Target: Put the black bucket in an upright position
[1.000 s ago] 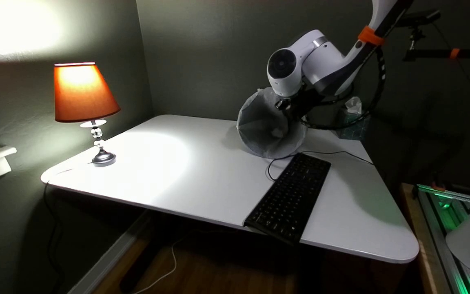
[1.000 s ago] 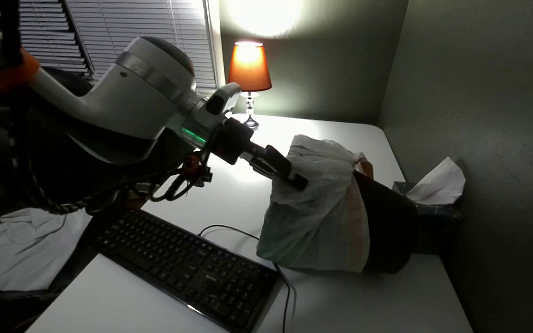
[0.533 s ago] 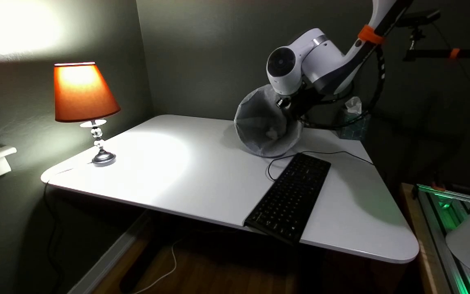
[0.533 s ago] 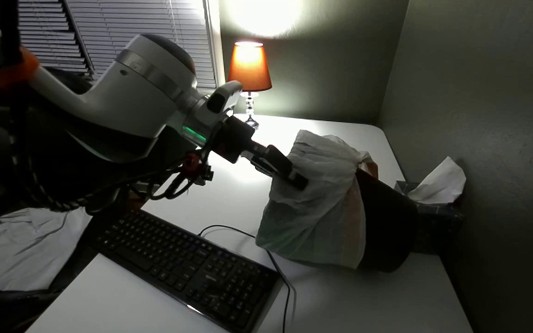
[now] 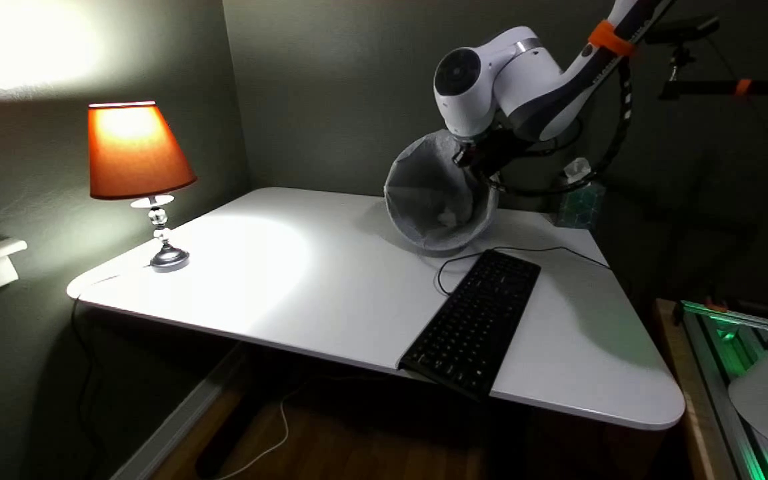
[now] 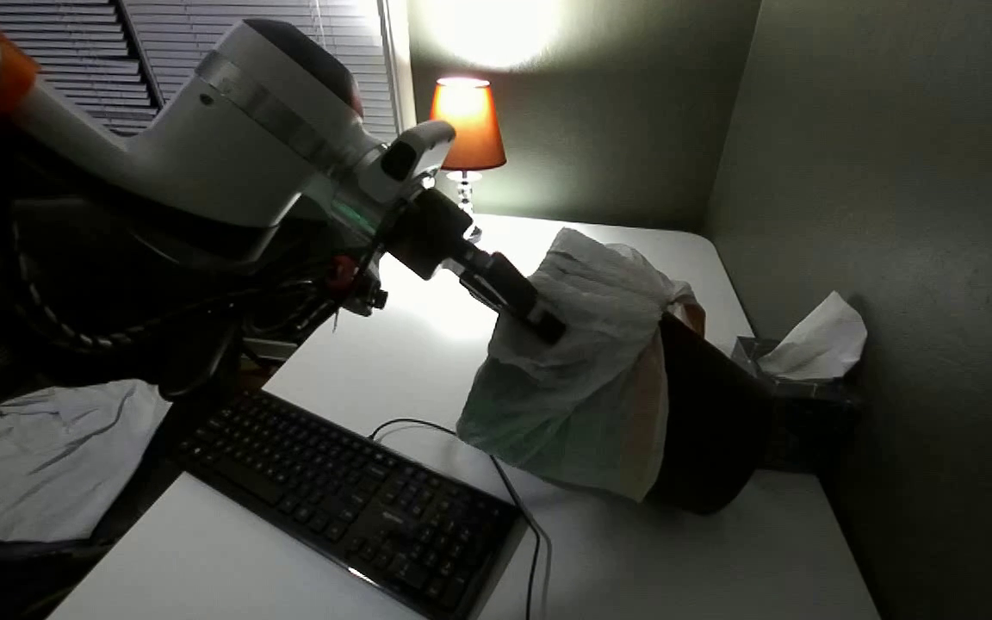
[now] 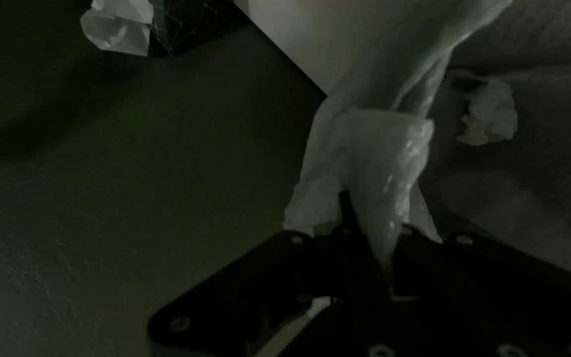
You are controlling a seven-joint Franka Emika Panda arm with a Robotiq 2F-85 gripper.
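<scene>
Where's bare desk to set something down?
Biggest bare stretch: white desk between the lamp on one side and the keyboard and tilted black bucket on the other. Smaller patch: keyboard's far side from the lamp, bordered by the cable and a rounded corner. Crowded: past the cable, where bucket, gripper on its bag-lined rim, and tissue box sit near each other.

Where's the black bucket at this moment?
In an exterior view, the black bucket is right of center, tilted, between the keyboard and the tissue box, with the fingers at its rim.
</scene>
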